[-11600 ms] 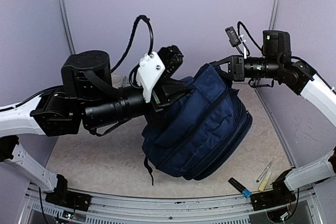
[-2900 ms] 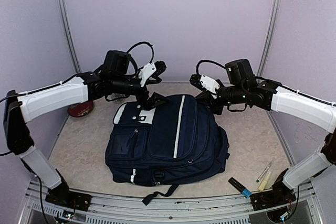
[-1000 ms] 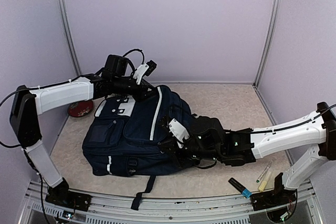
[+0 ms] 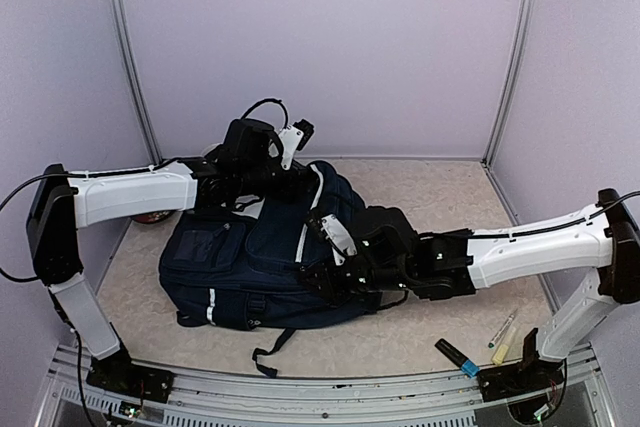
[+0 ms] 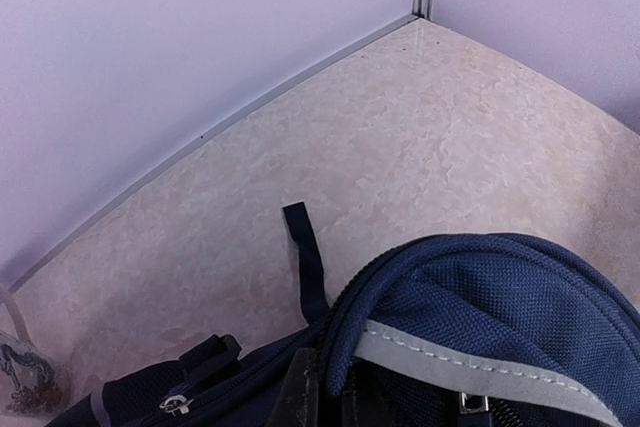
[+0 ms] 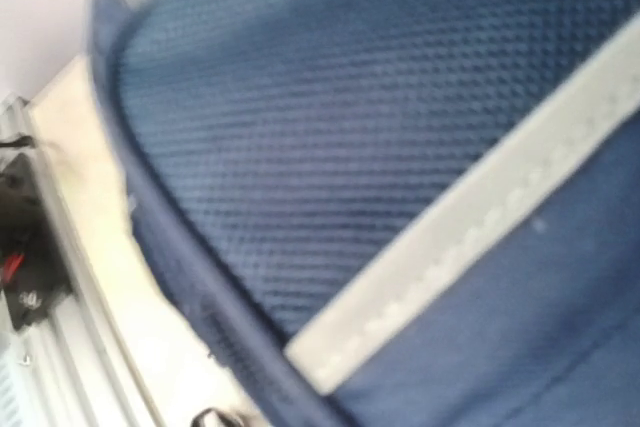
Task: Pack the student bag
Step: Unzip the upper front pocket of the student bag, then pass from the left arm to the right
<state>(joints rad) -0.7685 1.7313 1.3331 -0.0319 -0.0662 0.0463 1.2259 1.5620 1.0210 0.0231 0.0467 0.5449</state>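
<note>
Moved left: left gripper (image 5: 328, 402), pinching student bag (image 4: 235, 257) rim, seen wrist view only; right gripper (image 4: 322, 277) opening untellable.

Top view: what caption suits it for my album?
A left arm and right arm work on a navy backpack lying on a beige table.
</note>
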